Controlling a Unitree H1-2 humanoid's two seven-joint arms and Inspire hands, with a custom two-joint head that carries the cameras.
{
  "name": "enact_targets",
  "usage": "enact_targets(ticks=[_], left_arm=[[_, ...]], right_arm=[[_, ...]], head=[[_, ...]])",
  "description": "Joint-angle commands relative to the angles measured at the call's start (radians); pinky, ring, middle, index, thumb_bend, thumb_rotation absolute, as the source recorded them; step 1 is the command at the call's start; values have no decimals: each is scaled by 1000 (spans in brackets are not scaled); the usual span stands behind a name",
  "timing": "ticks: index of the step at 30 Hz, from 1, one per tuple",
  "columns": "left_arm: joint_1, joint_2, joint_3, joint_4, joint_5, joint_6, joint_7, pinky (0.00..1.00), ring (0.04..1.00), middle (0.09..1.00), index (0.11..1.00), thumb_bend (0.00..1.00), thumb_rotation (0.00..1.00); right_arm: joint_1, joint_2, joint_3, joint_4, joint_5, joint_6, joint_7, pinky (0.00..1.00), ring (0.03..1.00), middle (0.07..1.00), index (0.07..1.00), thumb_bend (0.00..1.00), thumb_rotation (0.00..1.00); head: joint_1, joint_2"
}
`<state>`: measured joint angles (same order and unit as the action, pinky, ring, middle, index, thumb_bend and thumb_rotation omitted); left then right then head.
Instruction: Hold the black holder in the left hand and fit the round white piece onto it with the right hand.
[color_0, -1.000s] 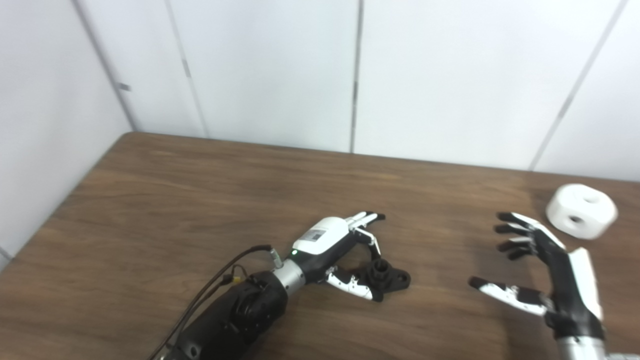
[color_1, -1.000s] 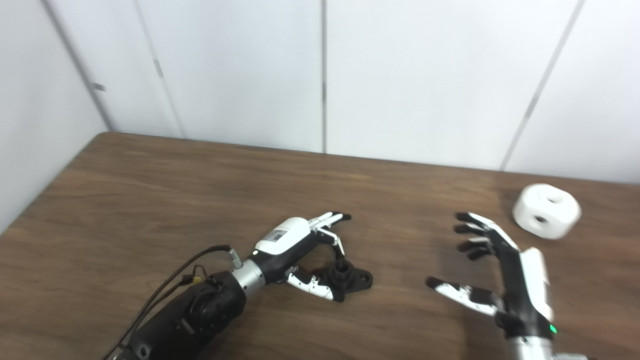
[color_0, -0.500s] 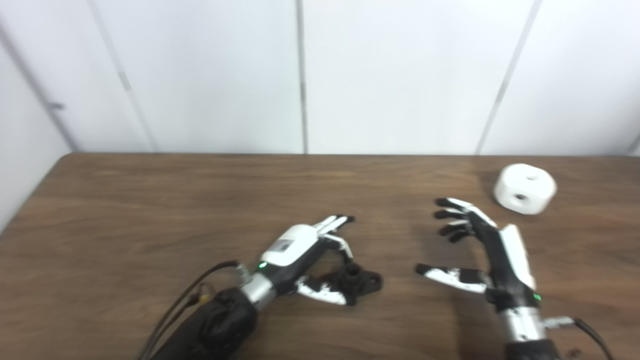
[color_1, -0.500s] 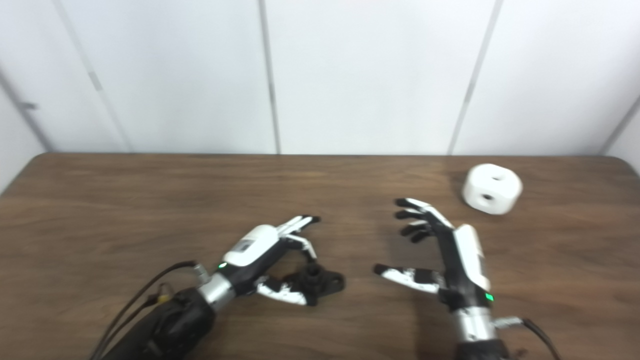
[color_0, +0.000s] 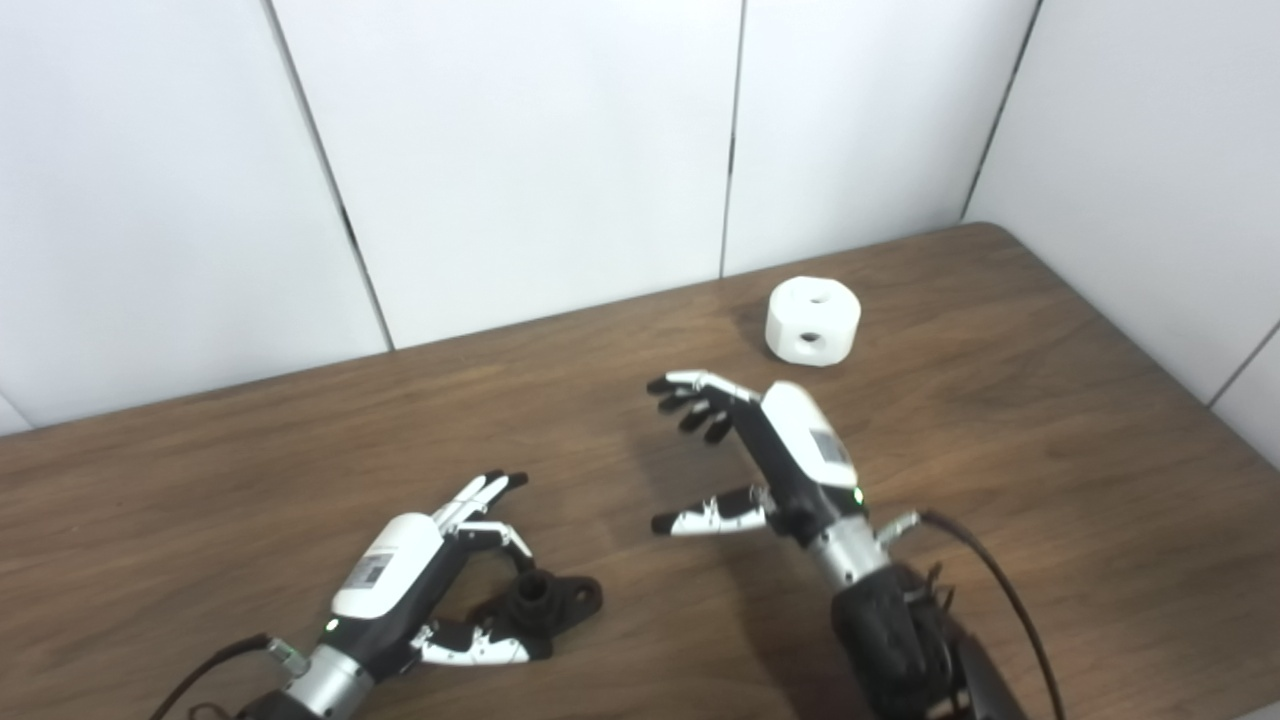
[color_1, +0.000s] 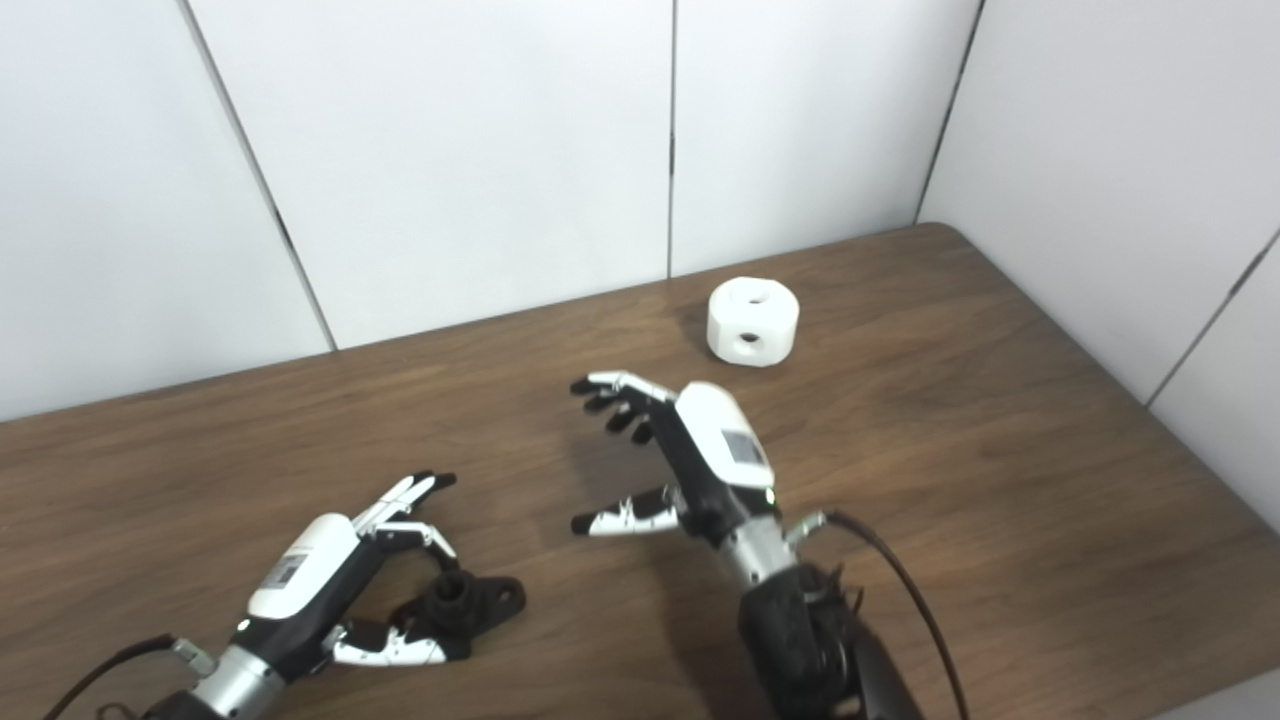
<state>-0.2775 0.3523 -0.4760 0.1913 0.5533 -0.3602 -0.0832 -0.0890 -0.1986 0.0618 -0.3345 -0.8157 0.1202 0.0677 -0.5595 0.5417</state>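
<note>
The black holder (color_0: 545, 598) lies flat on the brown table at the lower left. My left hand (color_0: 415, 575) rests over its near side, fingers spread above it and thumb beside its base, the index finger and thumb closed on it. The round white piece (color_0: 812, 321) with holes in its top and side stands near the table's back edge. My right hand (color_0: 760, 455) hovers open in the middle of the table, fingers spread, a hand's length short of the white piece and to its left.
White wall panels (color_0: 520, 150) close the table's back edge and a side wall (color_0: 1150, 170) runs along its right edge. The table's rounded back right corner (color_0: 985, 228) shows. A black cable (color_0: 990, 580) trails from my right forearm.
The camera has swung to the right, shifting the whole scene left and showing the right wall. My right hand stays open and my left keeps its grip on the holder; the holder and the white piece lie where they were.
</note>
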Motion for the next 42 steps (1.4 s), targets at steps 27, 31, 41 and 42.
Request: enact_targets(ticks=[27, 31, 41, 42], left_arm=[[11, 35, -13, 142, 32, -70, -37, 829, 939, 910, 487, 522, 52], [14, 34, -14, 139, 31, -68, -40, 836, 934, 906, 487, 522, 52], [19, 38, -15, 118, 20, -47, -68, 864, 950, 921, 488, 522, 53], [21, 39, -15, 114, 20, -44, -72, 867, 951, 922, 488, 522, 53]], right_arm=[[-487, -446, -72, 59, -429, 247, 632, 873, 974, 996, 896, 916, 307], [-528, -467, -43, 128, -419, 227, 675, 880, 977, 998, 903, 930, 337], [-607, -458, 41, 277, -375, 251, 756, 938, 1000, 1000, 900, 1000, 437], [-612, -455, 50, 286, -375, 250, 756, 933, 1000, 1000, 896, 1000, 444]], head=[[-116, -116], [-111, -115], [-98, -104], [-98, -103]])
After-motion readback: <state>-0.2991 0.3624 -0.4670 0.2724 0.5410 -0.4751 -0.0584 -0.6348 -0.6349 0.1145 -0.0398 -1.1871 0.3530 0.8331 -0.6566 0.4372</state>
